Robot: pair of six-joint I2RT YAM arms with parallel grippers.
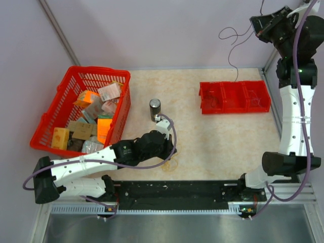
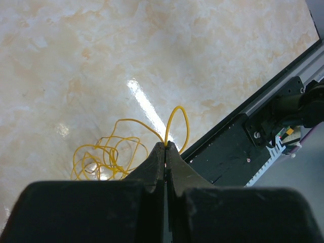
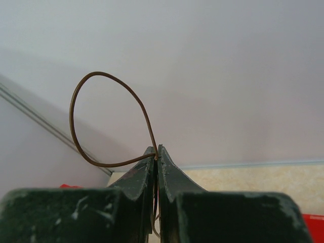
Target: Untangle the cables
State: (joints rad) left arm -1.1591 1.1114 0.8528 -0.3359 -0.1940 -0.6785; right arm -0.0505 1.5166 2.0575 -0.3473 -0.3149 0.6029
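Landmark = can (image 1: 155, 109), upright on the marble table (image 1: 212, 147). Left of the can: red basket (image 1: 96, 70) full of small boxes and packets, close by, not touching. Just on the near side of the can: my left pincer (image 1: 171, 153), low over the table, clenched on 1 loop of the yellow cable (image 2: 109, 154). Wrist view shows that loop poking up past the closed jaws. The rest is a loose coil of several turns lying flat on the table beside the pincer, between the can and the near rail. Something darker may sit inside the coil, too small to tell. Right of the can, well apart: red bin (image 1: 234, 109), 3 compartments side by side. Further right and beyond the can, up by the back wall: my right pincer (image 1: 260, 25), raised high off the table, clenched on the dark cable (image 1: 229, 61). Wrist view shows 1 loop sticking out past the closed jaws. From above, the rest hangs in slack curves down to about the bin's far edge. The 2 cables are well apart: yellow on the can's near side, dark far to its right.
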